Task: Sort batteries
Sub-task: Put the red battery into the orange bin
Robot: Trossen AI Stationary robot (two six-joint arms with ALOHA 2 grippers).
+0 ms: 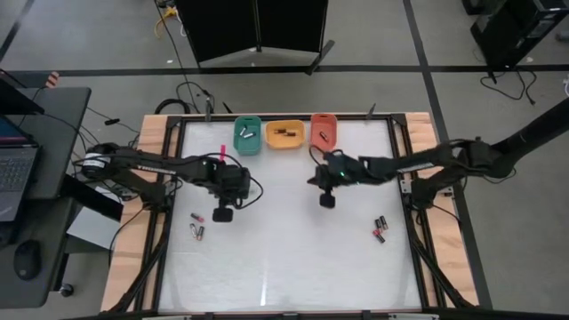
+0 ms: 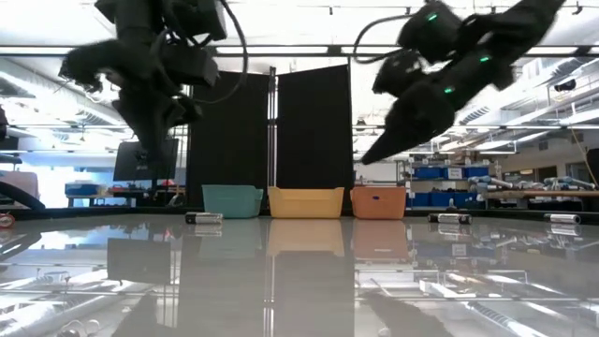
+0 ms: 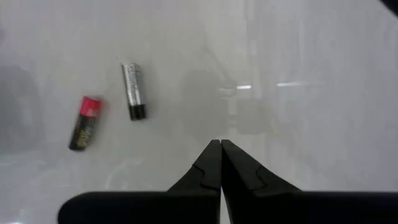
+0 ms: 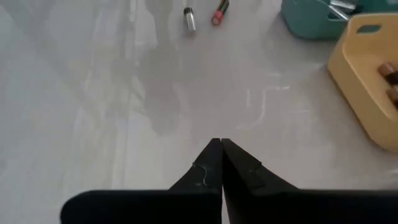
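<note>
Both grippers hang empty above the counter (image 1: 284, 258), fingers pressed together: the left gripper (image 3: 220, 144) near 3 batteries (image 3: 133, 99), the right gripper (image 4: 221, 142) near the yellow tray (image 4: 367, 74). More batteries (image 1: 380, 228) lie at the counter's right side.

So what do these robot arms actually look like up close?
Two dark, jointed arms with black cables looping off them. The right arm carries small green lights. The left gripper and right gripper each end in two black, pointed fingers.
</note>
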